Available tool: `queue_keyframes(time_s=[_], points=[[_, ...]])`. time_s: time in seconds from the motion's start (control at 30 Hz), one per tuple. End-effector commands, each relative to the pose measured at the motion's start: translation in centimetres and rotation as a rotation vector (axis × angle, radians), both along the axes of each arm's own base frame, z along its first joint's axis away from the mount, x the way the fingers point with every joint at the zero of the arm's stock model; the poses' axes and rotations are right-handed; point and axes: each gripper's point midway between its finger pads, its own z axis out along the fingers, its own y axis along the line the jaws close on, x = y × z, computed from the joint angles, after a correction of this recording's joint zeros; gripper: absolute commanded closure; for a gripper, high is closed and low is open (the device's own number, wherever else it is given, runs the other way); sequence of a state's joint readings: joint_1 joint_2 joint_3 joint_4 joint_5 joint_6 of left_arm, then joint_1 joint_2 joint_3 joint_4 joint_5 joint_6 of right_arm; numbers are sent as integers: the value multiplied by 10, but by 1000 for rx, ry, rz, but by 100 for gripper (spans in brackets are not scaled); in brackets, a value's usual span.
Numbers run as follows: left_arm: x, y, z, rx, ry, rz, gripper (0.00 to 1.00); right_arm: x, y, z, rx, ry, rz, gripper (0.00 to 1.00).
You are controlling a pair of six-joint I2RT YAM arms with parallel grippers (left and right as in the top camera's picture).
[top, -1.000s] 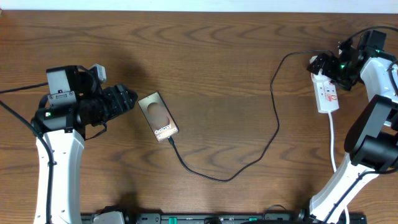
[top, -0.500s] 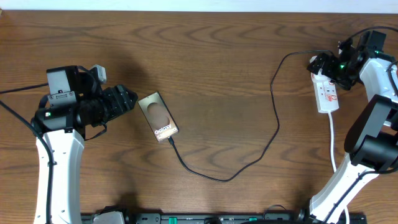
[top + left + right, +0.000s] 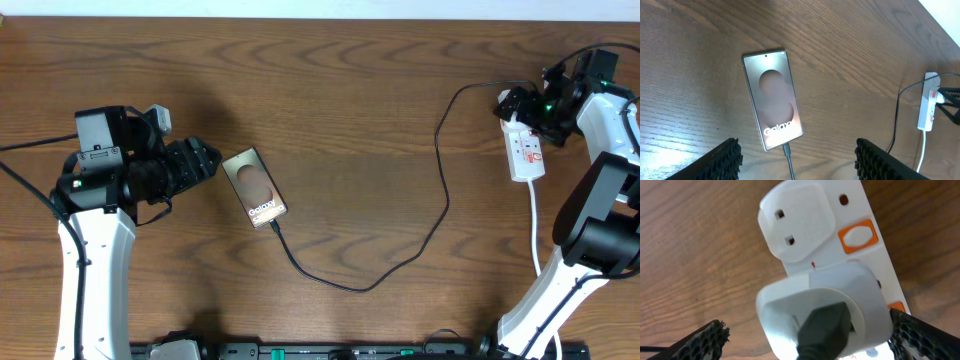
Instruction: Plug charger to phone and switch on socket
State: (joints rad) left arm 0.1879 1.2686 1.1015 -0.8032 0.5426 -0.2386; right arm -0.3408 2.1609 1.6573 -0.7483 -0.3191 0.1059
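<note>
Your phone lies flat and face up on the worktop, left of centre, turned at a slight angle with its lettered end towards you. The charger has its small plug tip at that lettered short edge; from the left wrist view the tip looks seated in the phone, though the joint itself is too small to be sure. From there the black cable loops across the wood and climbs to the far end of the socket, which lies near the right edge with its white cord trailing back towards you. Up close, a white adapter sits on the socket with the black lead coming out of it, next to an empty white outlet and an orange switch. Your left pincer hovers just beside the phone's far left corner, fingers spread and empty. Your right pincer hangs over the socket's far end, spread as wide as it goes, one finger on each side of the adapter and gripping nothing.
</note>
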Motion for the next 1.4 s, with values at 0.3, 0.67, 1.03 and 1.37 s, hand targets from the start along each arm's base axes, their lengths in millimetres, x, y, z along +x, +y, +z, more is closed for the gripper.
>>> queue_keyframes(time_s=[0.3,0.67,1.03,1.37], points=[[0,3,-4,16,8,0,28,-9,39,-20,135,55,50,1],[0,3,-4,16,8,0,28,-4,52,-14,220,36,35,1],[0,3,-4,15,9,0,28,-3,57,-18,166,48,49,1],[1,3,-3,16,3,0,28,-21,25,15,-20,80,2,1]])
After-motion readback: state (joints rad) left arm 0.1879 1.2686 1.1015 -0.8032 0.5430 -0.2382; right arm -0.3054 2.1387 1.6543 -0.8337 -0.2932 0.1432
